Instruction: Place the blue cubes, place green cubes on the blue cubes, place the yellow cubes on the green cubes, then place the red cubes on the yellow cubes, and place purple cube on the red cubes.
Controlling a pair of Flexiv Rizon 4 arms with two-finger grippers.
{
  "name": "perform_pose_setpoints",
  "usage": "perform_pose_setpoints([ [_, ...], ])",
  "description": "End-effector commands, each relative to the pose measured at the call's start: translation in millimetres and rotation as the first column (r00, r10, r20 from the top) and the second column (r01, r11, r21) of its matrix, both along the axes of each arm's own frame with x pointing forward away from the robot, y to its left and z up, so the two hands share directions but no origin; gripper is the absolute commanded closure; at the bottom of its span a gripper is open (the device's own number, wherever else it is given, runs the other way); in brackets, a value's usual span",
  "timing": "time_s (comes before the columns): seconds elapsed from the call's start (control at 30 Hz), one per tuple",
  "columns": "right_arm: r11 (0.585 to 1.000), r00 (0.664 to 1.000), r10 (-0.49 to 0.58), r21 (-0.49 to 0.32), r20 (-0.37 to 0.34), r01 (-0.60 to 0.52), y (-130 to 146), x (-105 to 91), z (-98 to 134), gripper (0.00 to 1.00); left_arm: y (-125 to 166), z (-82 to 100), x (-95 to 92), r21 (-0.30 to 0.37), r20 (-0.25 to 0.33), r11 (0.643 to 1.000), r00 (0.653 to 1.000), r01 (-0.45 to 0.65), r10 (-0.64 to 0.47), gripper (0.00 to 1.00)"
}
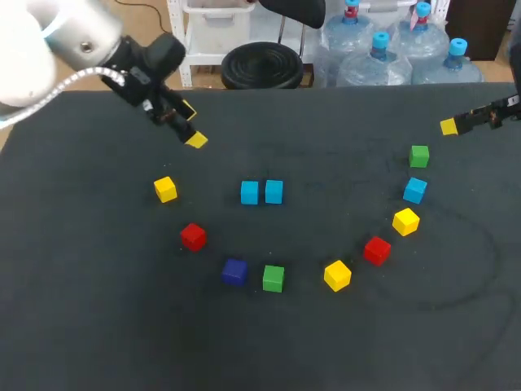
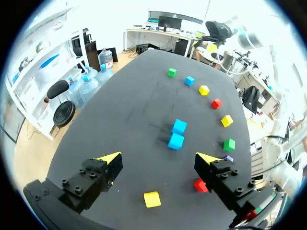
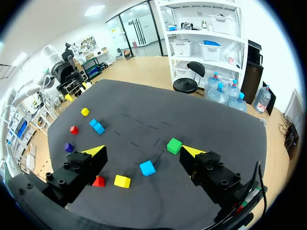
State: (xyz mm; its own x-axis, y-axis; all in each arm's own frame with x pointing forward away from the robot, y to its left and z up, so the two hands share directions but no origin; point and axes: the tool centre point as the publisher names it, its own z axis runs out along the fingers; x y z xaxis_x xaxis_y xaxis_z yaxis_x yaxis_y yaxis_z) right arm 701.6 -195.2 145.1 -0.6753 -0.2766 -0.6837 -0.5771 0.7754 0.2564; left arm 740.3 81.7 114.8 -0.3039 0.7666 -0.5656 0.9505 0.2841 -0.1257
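Dark matte tabletop (image 1: pixel 98 326): pair of light-blue cubes (image 1: pixel 250 192) side by side mid-table; dark purple cube (image 1: pixel 234 271) just beside green cube (image 1: pixel 273 278). L gripper (image 2: pixel 158 156) & R gripper (image 3: pixel 142 149) both wide open, gripping nothing

White left arm (image 1: pixel 69 32) with pale cable (image 1: pixel 65 81); black screw-studded fingers (image 2: pixel 91 184), yellow-tipped.

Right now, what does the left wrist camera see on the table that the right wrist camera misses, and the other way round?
Only the left wrist view shows the green cube beside the purple cube and the yellow cube next along the arc. In the right wrist view, both are probably hidden behind that gripper's own finger. Only the right wrist view shows the open right gripper up close, but no extra cube. Both views show the side-by-side blue cubes and the purple cube.
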Motion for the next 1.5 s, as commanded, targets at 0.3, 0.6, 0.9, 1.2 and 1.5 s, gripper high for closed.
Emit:
perform_pose_setpoints([
  [0.3,1.000,1.000,0.003,0.003,0.002,-0.003,0.0,1.2,-1.3,0.00,39.9,7.9,-26.7,-0.165,0.105,0.986,0.993,-0.029,0.047,0.00],
  [0.6,1.000,1.000,0.003,0.003,0.002,-0.003,0.0,1.2,-1.3,0.00,57.6,4.0,-36.7,-0.152,0.129,0.988,0.990,-0.038,0.058,0.00],
  [0.9,1.000,1.000,0.003,0.003,0.002,-0.003,0.0,1.2,-1.3,0.00,60.6,4.1,-35.8,-0.146,0.131,0.987,0.988,-0.067,0.087,0.00],
  [1.2,1.000,1.000,0.003,0.003,0.002,-0.003,0.0,1.2,-1.3,0.00,60.6,4.1,-35.8,-0.146,0.131,0.987,0.988,-0.067,0.087,0.00],
  [1.5,0.998,0.998,0.052,-0.046,0.034,-0.050,9.4,-4.4,-9.9,0.00,60.6,4.1,-35.8,-0.146,0.131,0.987,0.988,-0.067,0.087,0.00],
])
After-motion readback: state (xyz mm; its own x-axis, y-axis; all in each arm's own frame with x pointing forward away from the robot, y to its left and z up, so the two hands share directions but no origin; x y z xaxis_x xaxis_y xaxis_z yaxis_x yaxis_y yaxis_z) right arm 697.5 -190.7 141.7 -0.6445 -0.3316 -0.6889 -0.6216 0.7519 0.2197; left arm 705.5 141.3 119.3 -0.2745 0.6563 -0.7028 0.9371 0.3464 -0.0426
